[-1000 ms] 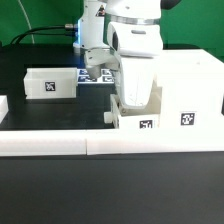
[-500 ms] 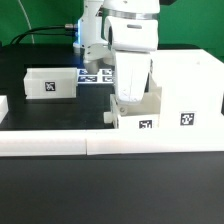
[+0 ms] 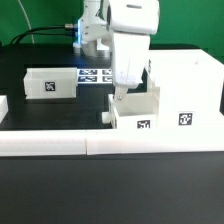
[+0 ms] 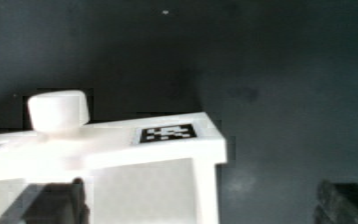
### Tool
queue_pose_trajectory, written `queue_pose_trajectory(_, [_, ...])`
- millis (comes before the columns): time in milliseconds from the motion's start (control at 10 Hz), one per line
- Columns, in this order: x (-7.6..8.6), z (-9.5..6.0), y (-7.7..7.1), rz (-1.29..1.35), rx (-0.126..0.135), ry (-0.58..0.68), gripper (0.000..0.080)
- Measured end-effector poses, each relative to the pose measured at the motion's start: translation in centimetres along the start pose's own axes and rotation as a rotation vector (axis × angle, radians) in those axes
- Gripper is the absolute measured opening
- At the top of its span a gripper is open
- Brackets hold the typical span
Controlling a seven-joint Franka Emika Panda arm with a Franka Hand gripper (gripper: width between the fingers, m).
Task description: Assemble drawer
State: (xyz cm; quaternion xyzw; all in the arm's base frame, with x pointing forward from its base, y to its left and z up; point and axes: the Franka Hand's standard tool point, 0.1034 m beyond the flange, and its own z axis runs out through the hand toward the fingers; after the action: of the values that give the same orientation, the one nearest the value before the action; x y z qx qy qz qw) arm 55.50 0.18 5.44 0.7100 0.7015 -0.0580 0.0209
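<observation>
The tall white housing (image 3: pixel 186 82) stands at the exterior view's right, with a tag on its front. One small tray (image 3: pixel 140 112) sits against the housing's near left side, partly in it. The tray also shows in the wrist view (image 4: pixel 149 165), with a tag and a round knob (image 4: pixel 57 110). My gripper (image 3: pixel 123 96) hangs just above this tray. In the wrist view the gripper (image 4: pixel 202 205) is open, its dark fingers (image 4: pixel 51 203) far apart and holding nothing. The second tray (image 3: pixel 50 83) lies apart at the left.
The long low white border wall (image 3: pixel 100 143) runs along the front of the black table. The marker board (image 3: pixel 96 75) lies behind, between the left tray and the arm. A white block (image 3: pixel 3 106) sits at the left edge.
My gripper has risen from the tray by the housing and shifted slightly to the exterior view's left. The tray and the housing have also shifted slightly left; the other parts have stayed in place.
</observation>
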Motion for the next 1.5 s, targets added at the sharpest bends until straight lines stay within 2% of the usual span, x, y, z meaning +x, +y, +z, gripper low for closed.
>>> queue_pose_trajectory(200, [-1.3, -2.1, 0.0, 0.006, 0.009, -0.012, 0.0648])
queue_pose_trajectory(400, [-3.3, -2.9, 0.0, -0.011, 0.015, -0.018, 0.0649])
queue_pose_trajectory(500, [-4.4, -2.4, -0.2, -0.032, -0.001, -0.014, 0.0649])
queue_pose_trajectory(700, [-4.8, -1.9, -0.5, -0.037, 0.007, -0.011, 0.0649])
queue_pose_trajectory(900, [-7.1, 0.5, -0.3, -0.101, 0.021, 0.080, 0.0649])
queue_pose_trajectory(1000, [-7.6, 1.0, 0.2, -0.090, 0.021, 0.115, 0.0649])
queue_pose_trajectory(1300, [-7.6, 3.2, 0.1, -0.094, 0.040, 0.192, 0.0649])
queue_pose_trajectory(1500, [-5.8, 3.6, 0.2, -0.093, 0.052, 0.206, 0.0649])
